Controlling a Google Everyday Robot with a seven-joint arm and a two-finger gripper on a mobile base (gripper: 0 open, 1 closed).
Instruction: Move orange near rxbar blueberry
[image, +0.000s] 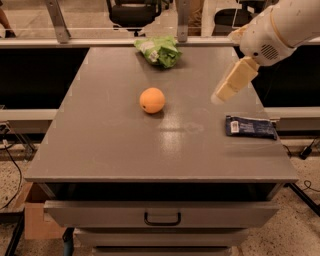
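The orange (152, 100) sits on the grey table top (100, 145), a little left of the middle. The rxbar blueberry (250, 127) lies flat near the table's right edge, its white label patch at its left end. My gripper (221, 94) hangs from the white arm at the upper right. It hovers above the table, up and left of the bar and well to the right of the orange, and touches neither. It holds nothing that I can see.
A bright green snack bag (159, 50) lies at the back middle of the table. Drawers with a dark handle (162, 218) are below the front edge. A metal rail and an office chair (134, 10) stand behind. A cardboard box (36, 220) sits on the floor at the left.
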